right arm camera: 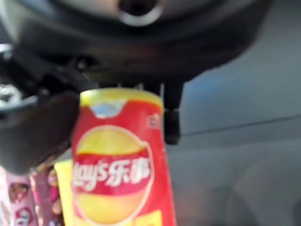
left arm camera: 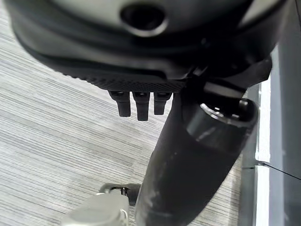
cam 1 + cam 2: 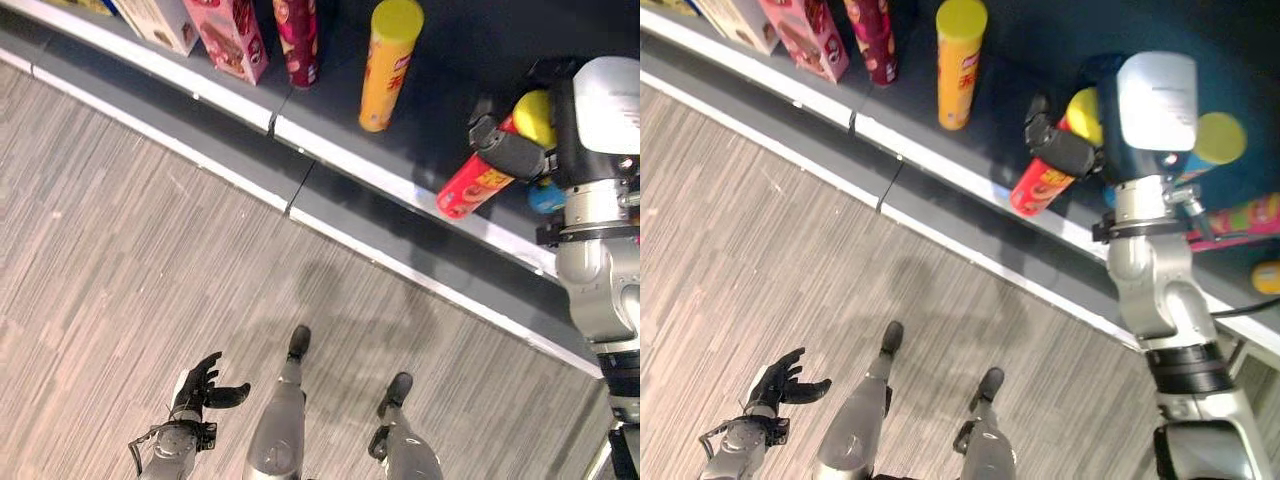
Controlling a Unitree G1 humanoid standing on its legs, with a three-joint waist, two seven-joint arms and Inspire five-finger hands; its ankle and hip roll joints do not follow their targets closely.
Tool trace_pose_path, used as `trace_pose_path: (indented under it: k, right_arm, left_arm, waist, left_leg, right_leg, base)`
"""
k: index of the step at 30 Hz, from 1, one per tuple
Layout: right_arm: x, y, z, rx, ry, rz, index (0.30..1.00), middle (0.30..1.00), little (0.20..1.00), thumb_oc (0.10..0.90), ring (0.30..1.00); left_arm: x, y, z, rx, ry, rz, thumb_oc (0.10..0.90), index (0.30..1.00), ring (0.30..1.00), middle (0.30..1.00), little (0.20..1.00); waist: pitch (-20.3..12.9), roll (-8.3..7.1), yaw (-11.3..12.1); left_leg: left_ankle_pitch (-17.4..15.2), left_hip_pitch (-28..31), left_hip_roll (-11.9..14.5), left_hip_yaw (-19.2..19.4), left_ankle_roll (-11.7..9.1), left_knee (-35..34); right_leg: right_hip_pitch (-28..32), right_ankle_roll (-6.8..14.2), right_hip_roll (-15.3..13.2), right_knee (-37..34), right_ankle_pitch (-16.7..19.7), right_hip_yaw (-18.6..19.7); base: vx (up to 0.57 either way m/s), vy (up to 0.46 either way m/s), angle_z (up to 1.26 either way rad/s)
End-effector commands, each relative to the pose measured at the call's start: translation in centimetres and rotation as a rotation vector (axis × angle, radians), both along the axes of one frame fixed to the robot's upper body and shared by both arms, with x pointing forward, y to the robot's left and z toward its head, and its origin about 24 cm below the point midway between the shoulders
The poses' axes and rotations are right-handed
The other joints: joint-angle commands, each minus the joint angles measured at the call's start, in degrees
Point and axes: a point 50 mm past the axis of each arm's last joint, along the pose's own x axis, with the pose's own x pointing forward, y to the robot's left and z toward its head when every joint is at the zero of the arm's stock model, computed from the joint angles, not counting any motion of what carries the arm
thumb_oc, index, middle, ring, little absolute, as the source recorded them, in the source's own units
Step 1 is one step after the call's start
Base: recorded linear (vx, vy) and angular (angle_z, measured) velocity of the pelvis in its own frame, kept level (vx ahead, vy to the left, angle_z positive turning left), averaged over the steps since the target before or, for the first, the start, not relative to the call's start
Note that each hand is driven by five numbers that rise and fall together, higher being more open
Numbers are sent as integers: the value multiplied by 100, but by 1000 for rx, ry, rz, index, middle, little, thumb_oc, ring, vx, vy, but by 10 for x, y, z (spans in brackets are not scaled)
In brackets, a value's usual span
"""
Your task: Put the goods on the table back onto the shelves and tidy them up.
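Note:
My right hand [image 3: 510,150] is shut on a red chip can [image 3: 470,187] with a yellow lid, held tilted over the dark shelf board [image 3: 440,90]. In the right wrist view the red can [image 1: 120,165] fills the space between thumb and fingers. A yellow chip can [image 3: 388,65] stands upright on the shelf to its left, with a dark red can [image 3: 298,40] and a pink box [image 3: 232,35] farther left. My left hand [image 3: 200,388] hangs low over the floor, fingers relaxed and holding nothing.
A white strip [image 3: 330,150] edges the shelf front, and a grey base ledge [image 3: 300,200] runs below it. More cans lie on the shelf to the right [image 3: 1240,215]. Wood-pattern floor [image 3: 120,260] spreads out on the left.

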Motion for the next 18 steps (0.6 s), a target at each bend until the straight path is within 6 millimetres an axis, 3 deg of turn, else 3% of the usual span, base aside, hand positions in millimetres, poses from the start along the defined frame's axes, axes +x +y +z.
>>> trace_pose_path:
  k: [1,9,18]
  right_arm:
    - [-20,1,57,-98,-313,-33,300,300,300,400,300]
    - [-23,-21,73,-144,-355,-152,300,300,300,400,300]
    - [-26,-32,83,-146,-387,-206,300,300,300,400,300]
  left_arm:
    - [-8,24,9,85,-24,10,800,900,900,900,900]
    - [4,18,16,84,-75,-22,800,900,900,900,900]
    - [7,13,17,74,-86,-39,800,900,900,900,900]
  waist:
    - [-516,-153,63]
    - [-507,-50,87]
    - [-517,-21,73]
  left_leg:
    - [-419,80,96,245,50,-50]
    - [-349,-103,-5,174,29,-165]
    - [-327,-151,-30,195,22,-229]
  right_leg:
    - [-293,270,-423,769,-375,-2]
    - [-361,325,-483,630,-283,-91]
    - [-417,360,-490,512,-213,-46]
  base:
    - [-14,6,13]
    - [1,7,3]
    - [0,0,0]
